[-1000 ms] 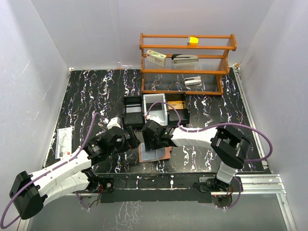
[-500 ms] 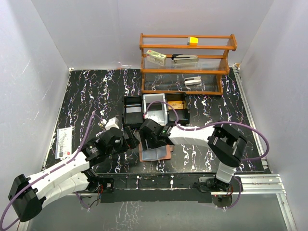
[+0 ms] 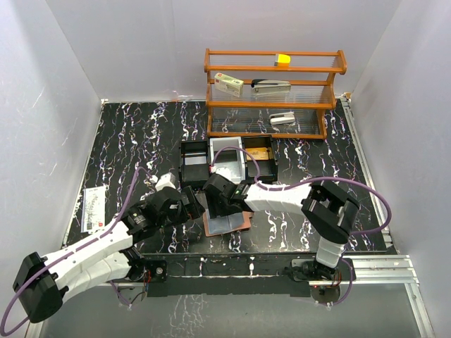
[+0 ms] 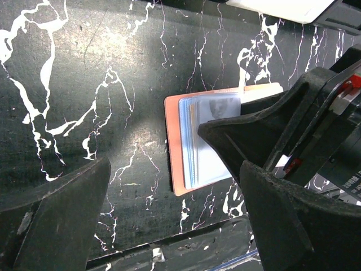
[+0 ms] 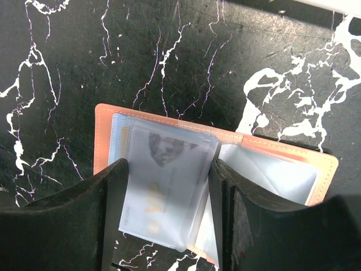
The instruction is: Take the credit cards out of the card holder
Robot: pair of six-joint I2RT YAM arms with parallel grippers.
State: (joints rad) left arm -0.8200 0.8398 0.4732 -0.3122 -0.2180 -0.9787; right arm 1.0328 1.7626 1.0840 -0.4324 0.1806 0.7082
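The card holder [image 3: 232,225] lies open near the table's front edge, salmon-brown outside and pale blue-grey inside. Clear sleeves on its left half hold a card [image 5: 163,186] with a grey picture and gold letters. My right gripper [image 3: 223,208] is low over the holder. In the right wrist view its jaws [image 5: 166,217] stand open with one finger on each side of the sleeves, close against their edges. My left gripper [image 3: 193,209] is wide open and empty just left of the holder. In the left wrist view [image 4: 175,226] the holder [image 4: 174,141] lies ahead, partly hidden by the right gripper.
Black trays [image 3: 195,163] and a white tray [image 3: 227,156] stand just behind the holder. A wooden shelf [image 3: 275,91] with small items is at the back. A printed packet [image 3: 93,208] lies at the left edge. The table's front edge is close below the holder.
My right gripper has shifted a little to the left over the holder. My left gripper has not moved and stays beside it. The holder has turned slightly.
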